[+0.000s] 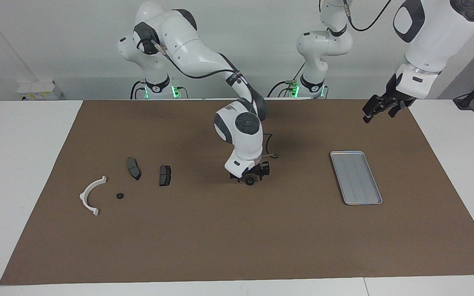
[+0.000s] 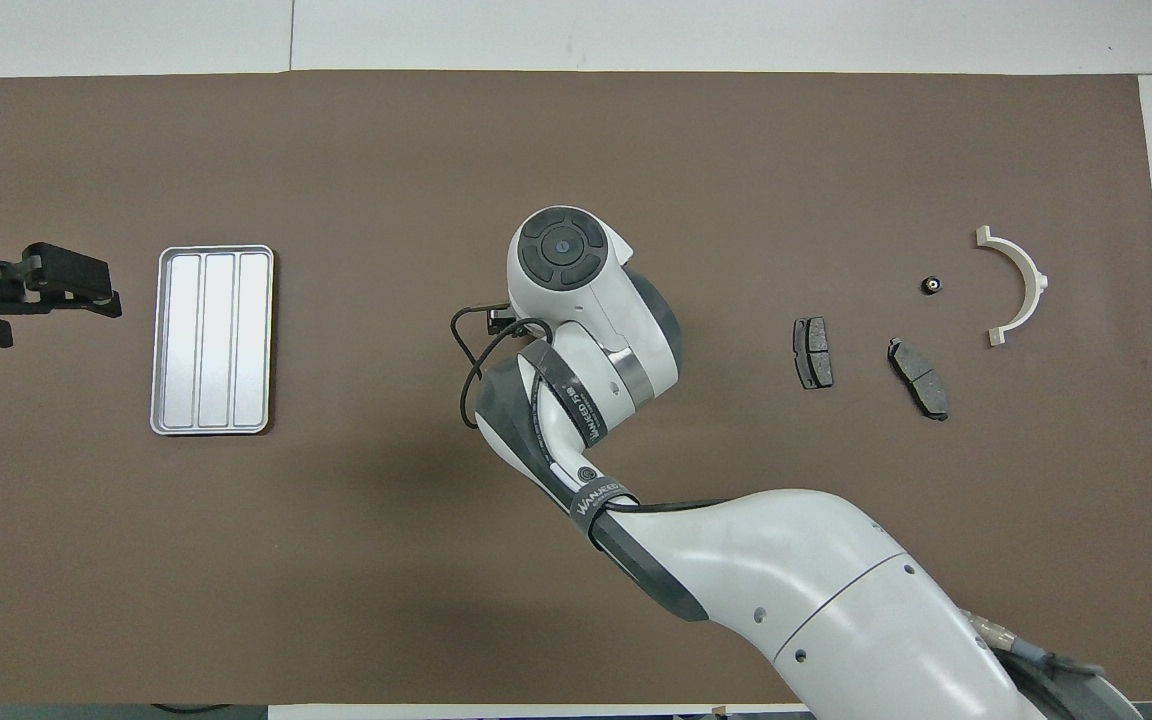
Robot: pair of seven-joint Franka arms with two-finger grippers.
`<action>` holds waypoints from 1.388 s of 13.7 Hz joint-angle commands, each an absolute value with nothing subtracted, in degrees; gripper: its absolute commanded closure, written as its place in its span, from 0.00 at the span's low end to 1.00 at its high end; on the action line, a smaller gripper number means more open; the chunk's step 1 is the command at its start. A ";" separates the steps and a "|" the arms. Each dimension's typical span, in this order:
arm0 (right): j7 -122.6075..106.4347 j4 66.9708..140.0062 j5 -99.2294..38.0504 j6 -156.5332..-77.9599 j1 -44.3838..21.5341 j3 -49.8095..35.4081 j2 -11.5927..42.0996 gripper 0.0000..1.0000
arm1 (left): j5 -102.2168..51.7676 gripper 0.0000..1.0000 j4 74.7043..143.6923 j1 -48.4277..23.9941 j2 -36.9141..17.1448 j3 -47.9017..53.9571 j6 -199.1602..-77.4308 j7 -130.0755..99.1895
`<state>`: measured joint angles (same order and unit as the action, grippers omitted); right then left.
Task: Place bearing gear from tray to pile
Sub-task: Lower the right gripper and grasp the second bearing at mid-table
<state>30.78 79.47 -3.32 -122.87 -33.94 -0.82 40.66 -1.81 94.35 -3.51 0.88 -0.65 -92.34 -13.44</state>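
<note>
**Right gripper open over gear on the mid-mat**

The right gripper (image 1: 250,177) hangs low over the middle of the brown mat (image 1: 237,238), with a small dark bearing gear (image 1: 250,181) between its open fingertips; in the overhead view the arm's own wrist hides both. The gear lies on the mat between the tray (image 1: 356,177) and the pile, well apart from each.

The tray lies flat toward the left arm's end of the bench (image 1: 19,164), with nothing in it. The pile sits toward the right arm's end: two dark pads (image 1: 133,168) (image 1: 165,175) lie side by side, a white arc (image 1: 91,195) farther from the robots, and a small black part (image 1: 119,196) just beside the arc.

The left gripper (image 1: 379,109) waits in the air, over the mat's edge beside the tray, with its fingers spread.
</note>
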 commanded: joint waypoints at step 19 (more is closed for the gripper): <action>30.41 81.57 -3.61 -124.37 -32.87 -1.41 39.11 0.94 | -2.46 0.00 96.24 -3.60 2.55 -0.79 -92.99 -13.01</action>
